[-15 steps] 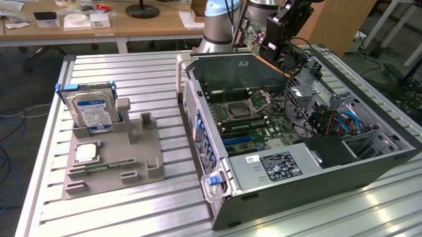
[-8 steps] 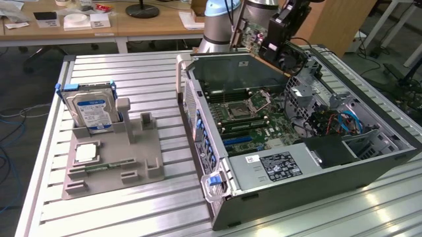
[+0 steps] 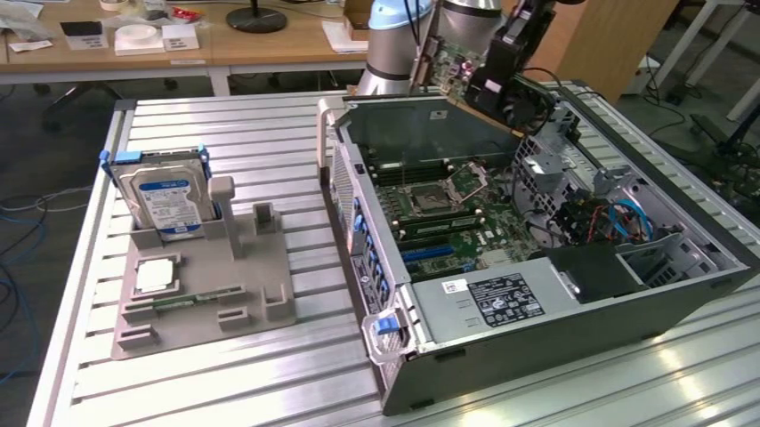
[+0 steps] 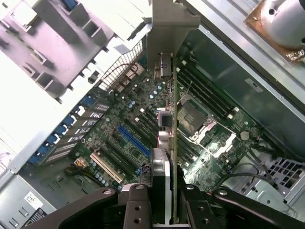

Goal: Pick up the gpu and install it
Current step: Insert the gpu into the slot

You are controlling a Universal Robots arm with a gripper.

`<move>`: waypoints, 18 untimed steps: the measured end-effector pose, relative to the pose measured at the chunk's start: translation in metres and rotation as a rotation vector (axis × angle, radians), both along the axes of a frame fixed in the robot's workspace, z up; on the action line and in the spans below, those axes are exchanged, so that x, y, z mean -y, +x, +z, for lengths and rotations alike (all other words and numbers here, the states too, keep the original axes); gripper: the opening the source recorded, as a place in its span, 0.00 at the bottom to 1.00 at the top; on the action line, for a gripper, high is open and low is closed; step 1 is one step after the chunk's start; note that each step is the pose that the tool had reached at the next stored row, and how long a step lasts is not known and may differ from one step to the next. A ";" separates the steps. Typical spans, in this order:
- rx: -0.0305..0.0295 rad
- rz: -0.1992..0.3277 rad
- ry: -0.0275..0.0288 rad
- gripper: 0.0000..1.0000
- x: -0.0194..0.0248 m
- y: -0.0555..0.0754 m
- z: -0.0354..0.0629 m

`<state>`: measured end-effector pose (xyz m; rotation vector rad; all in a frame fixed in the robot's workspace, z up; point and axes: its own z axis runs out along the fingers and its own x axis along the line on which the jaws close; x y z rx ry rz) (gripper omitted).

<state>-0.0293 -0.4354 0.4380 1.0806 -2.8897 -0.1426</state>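
The gpu (image 3: 453, 59) hangs above the far edge of the open computer case (image 3: 570, 302), its green circuit face toward the exterior view's left. My gripper (image 3: 485, 71) is shut on it. In the wrist view the gpu (image 4: 164, 121) is seen edge-on, running from between my fingers (image 4: 138, 205) out to its silver end bracket (image 4: 171, 24). The gripper (image 4: 164, 198) holds it over the motherboard (image 4: 124, 119), off to the side of the blue expansion slot (image 4: 133, 140) and beside the processor socket (image 4: 190, 117). The card is apart from the board.
On the exterior view's left a grey fixture (image 3: 255, 294) holds an upright hard drive (image 3: 166, 200), a processor chip (image 3: 156, 276) and a memory stick (image 3: 190, 301). The case's power supply (image 3: 499, 298), drive cage (image 3: 558, 165) and cables (image 3: 606, 218) crowd its right side.
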 end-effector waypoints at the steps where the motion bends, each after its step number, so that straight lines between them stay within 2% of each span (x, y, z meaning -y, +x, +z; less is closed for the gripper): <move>1: 0.0000 0.013 0.0000 0.28 0.0000 0.000 0.0000; 18: 0.0000 0.219 0.0000 0.28 0.0000 0.000 0.0000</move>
